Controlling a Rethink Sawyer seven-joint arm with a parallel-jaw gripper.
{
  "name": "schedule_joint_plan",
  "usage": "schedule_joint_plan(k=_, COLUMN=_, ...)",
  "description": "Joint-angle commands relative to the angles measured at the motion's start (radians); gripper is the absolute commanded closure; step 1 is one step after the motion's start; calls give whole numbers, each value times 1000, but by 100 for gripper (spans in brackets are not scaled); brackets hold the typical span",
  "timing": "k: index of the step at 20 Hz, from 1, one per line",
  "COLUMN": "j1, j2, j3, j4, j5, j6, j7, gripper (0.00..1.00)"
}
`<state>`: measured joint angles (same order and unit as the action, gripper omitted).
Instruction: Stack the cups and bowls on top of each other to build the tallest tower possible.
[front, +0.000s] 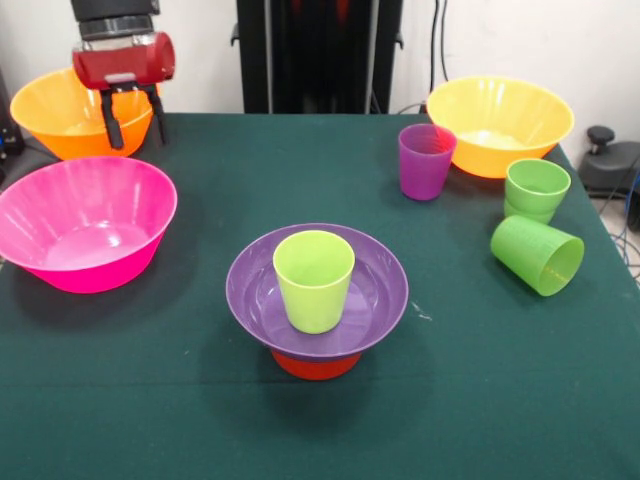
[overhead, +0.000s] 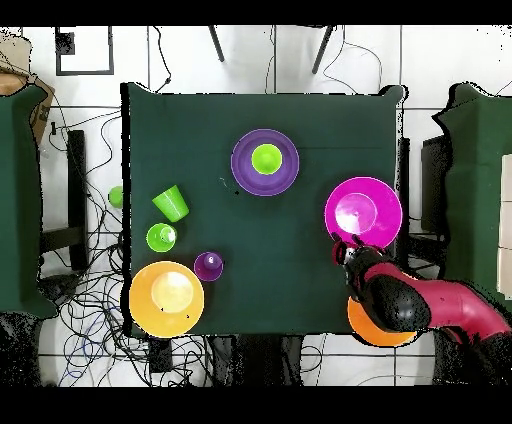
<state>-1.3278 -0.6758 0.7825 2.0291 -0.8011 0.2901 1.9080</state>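
The gripper (front: 132, 118) is seen raised, its two black fingers (front: 112, 120) spread apart and clamped on nothing. Directly behind it an orange-yellow bowl (front: 60, 112) is found, partly masked by the red head; in the overhead view that bowl (overhead: 372, 332) is largely covered by the arm. Just in front of the gripper the pink bowl (front: 85, 222) is placed. Well apart from the gripper, mid-table, the tower (front: 316, 296) is set: a yellow-green cup (front: 313, 278) upright in the purple bowl (front: 380, 290), with the small red bowl (front: 316, 365) beneath, only its lower edge being visible.
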Motion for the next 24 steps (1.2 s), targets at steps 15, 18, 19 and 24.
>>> schedule_joint_plan(k=15, j1=-56, j2=-91, j3=178, j4=33, j5=222, j6=402, j7=-193, gripper=0)
schedule_joint_plan(k=18, j1=-62, j2=-21, j3=136, j4=27, j5=168, j6=351, j7=-185, gripper=0)
schedule_joint_plan(k=19, j1=-64, j2=-15, j3=129, j4=25, j5=160, j6=353, j7=-186, gripper=0)
schedule_joint_plan(k=24, j1=-52, j2=-63, j3=94, j4=-19, j5=190, j6=492, j7=-176, gripper=0)
